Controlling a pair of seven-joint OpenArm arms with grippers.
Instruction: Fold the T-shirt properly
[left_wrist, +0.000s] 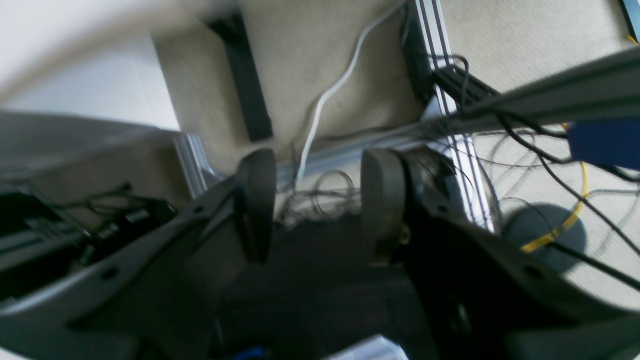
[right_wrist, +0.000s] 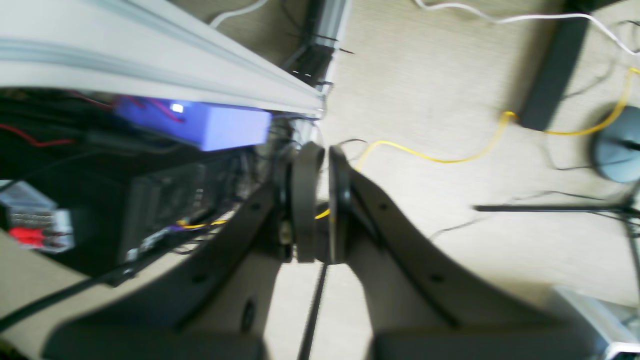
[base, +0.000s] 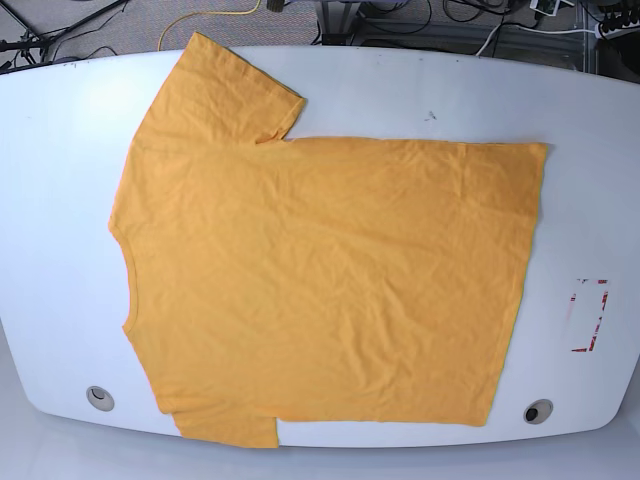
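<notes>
From the base view, the T-shirt (base: 320, 275) lies spread flat on the white table (base: 60, 180), wrinkled but unfolded. Its long axis runs left to right across the picture: the collar faces the left edge, the hem faces the right. One sleeve points toward the far edge of the table, the other reaches the near edge at the bottom. A small white card with red marks (base: 588, 315) sits on the table just beyond the hem, apart from the cloth. Neither of my arms appears in this view.

My left wrist view shows none of the shirt or the tabletop. My left gripper (left_wrist: 320, 200) hangs over beige carpet (left_wrist: 310, 60) with its two pads well apart and nothing between them, so that hand is released. A white cable (left_wrist: 327, 95) trails across the floor beyond it, beside an aluminium frame rail (left_wrist: 462, 165) and a tangle of dark wires.

My right wrist view also looks down at the floor, not the shirt. My right gripper (right_wrist: 320, 205) has its pads pressed almost together, clenched on nothing I can see. A yellow cable (right_wrist: 430, 157) runs over the carpet beyond it, and a blue box (right_wrist: 210, 125) sits under a pale rail at the left.
</notes>
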